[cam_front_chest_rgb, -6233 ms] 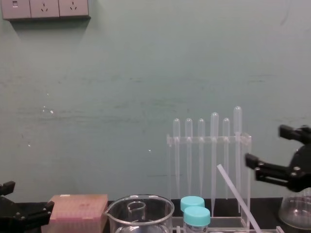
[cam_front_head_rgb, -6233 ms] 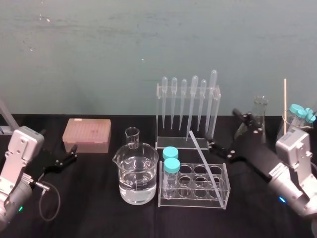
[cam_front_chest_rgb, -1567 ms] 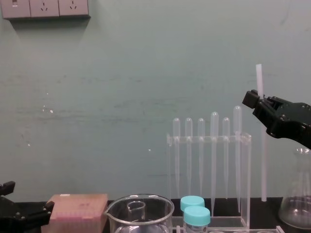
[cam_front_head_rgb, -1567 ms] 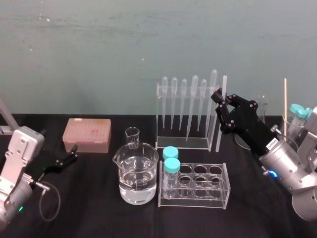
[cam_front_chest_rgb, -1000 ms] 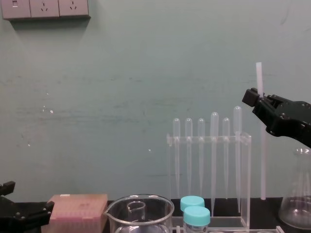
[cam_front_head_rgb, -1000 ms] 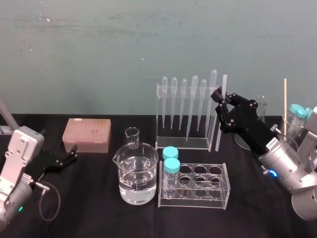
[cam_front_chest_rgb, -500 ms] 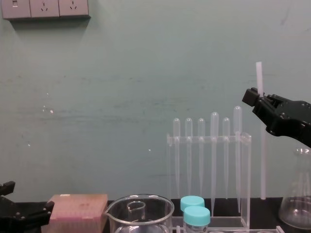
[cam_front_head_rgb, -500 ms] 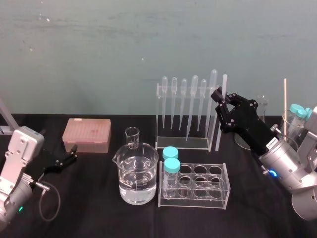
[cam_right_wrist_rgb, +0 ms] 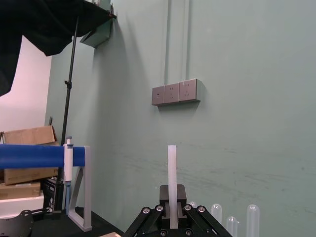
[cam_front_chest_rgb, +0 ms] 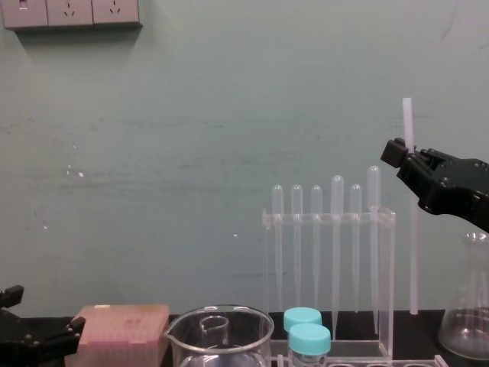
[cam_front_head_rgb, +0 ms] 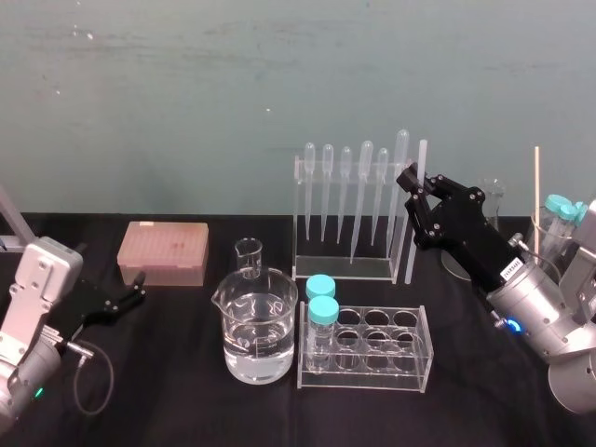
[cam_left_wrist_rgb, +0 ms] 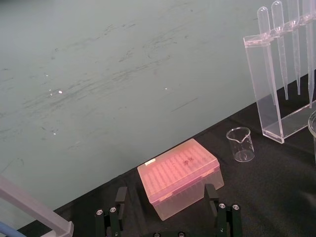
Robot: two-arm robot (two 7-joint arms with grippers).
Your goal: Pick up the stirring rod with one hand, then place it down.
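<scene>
Chest view: stirring rod (cam_front_chest_rgb: 413,260) upright, just beside the right end of the pipette rack (cam_front_chest_rgb: 328,218), its top well above the pipette bulbs. Lower end down near the rack's base; contact with the table (cam_front_head_rgb: 168,372) cannot be told. Right claw (cam_front_chest_rgb: 403,157) clamped on the rod's upper part, reaching in from the right of the rack. Right wrist view: rod (cam_right_wrist_rgb: 172,173) rises straight from between the closed fingers of the claw (cam_right_wrist_rgb: 171,217).

Head view: rod (cam_front_head_rgb: 411,251) leans slightly, right claw (cam_front_head_rgb: 413,191) level with the rack (cam_front_head_rgb: 343,268) top. Test tube rack (cam_front_head_rgb: 372,349) in front of the pipette rack, water beaker (cam_front_head_rgb: 256,326) front-left. Pink box (cam_front_head_rgb: 164,253) well left of the rack. Left claw (cam_front_head_rgb: 126,298) low, far left of the rack, beyond the pink box; fingers spread wide, holding nothing.
</scene>
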